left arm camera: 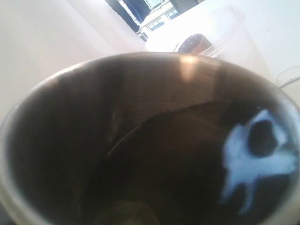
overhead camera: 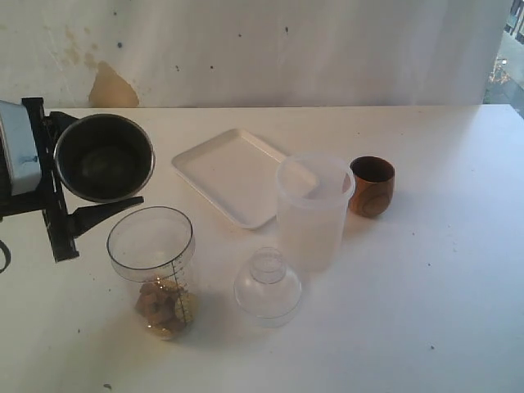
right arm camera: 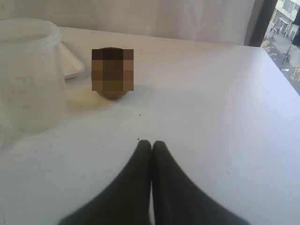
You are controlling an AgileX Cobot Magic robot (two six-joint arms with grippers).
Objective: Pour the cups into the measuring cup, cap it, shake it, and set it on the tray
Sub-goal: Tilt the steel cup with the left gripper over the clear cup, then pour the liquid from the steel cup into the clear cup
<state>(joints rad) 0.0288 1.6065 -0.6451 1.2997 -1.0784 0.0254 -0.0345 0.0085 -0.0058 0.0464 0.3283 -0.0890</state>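
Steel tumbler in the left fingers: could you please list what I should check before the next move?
1. Grip of left fingers on steel tumbler: ok.
2. Tumbler emptied: cannot tell, interior dark.
3. The measuring cup upright, uncapped, brownish contents inside: ok.
4. The wooden cup upright, beside frosted tub: ok.
5. The dome cap free, near measuring cup: ok.
6. Opening of right fingers for wooden cup: not ok, shut.

Grained wooden cup, steel tumbler
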